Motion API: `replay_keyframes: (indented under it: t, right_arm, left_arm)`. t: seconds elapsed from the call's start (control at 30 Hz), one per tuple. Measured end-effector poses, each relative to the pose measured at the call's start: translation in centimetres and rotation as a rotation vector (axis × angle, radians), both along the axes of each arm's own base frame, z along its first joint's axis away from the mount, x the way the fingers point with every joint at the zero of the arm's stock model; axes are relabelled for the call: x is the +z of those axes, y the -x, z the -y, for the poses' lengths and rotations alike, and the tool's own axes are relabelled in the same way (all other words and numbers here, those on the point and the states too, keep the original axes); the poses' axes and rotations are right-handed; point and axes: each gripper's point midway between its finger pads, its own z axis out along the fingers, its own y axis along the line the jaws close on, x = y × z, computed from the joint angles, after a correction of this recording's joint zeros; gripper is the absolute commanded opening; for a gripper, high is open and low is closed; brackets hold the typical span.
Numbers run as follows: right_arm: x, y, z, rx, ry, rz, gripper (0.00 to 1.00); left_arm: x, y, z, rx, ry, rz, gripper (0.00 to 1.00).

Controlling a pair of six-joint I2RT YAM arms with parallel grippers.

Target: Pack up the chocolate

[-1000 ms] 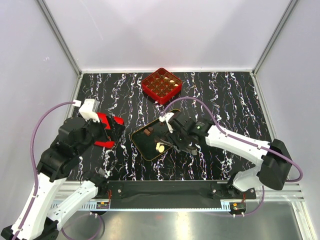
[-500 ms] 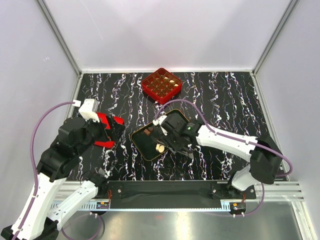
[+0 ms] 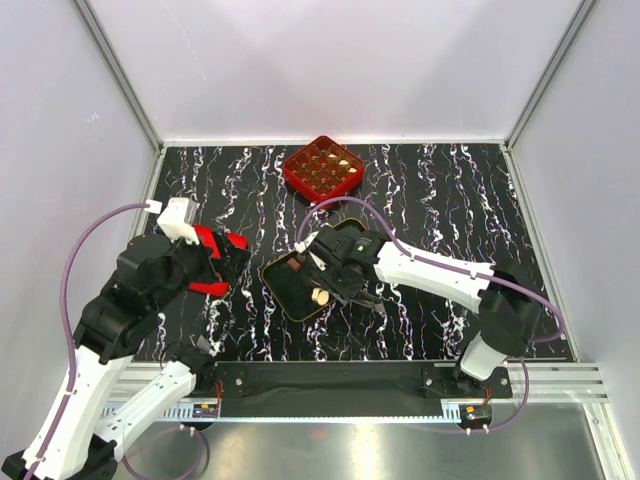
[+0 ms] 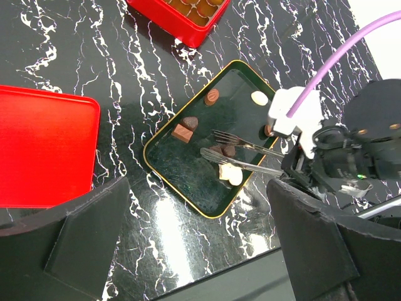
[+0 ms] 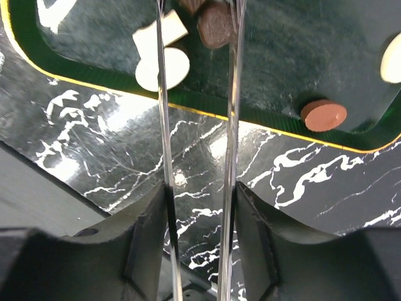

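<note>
Several small chocolate pieces lie in the black gold-rimmed tray: two cream ones beside a dark one, a brown disc, and a brown square near a dark piece. My right gripper is shut on metal tongs. The tong arms stand apart, and their tips are over the dark and cream pieces at the tray's near side. A few more pieces are in the red gridded box. My left gripper is open and empty, high above the table's left part.
A flat red lid lies left of the tray, partly under my left arm in the top view. The red box stands at the back centre. White walls close in the black marbled table on three sides.
My right arm has reached left, carrying the tongs from the tray's right part to over its near-left pieces. The left arm has not moved.
</note>
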Motion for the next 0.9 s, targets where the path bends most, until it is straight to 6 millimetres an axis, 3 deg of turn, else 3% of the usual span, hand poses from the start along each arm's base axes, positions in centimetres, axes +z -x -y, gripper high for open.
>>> replay_keyframes:
  t: [0.3, 0.73, 0.9]
  right_arm:
    - [-0.3, 0.1, 0.5, 0.003, 0.039, -0.008, 0.42]
    - [2.2, -2.8, 1.0, -0.024, 0.07, 0.147, 0.38]
    - [4.6, -4.6, 0.4, -0.044, 0.035, 0.209, 0.38]
  left_arm:
    - [0.0, 0.0, 0.0, 0.0, 0.0, 0.0, 0.99]
    - [0.0, -0.1, 0.0, 0.001, -0.002, -0.002, 0.99]
    - [0.1, -0.3, -0.3, 0.021, -0.009, 0.003, 0.99]
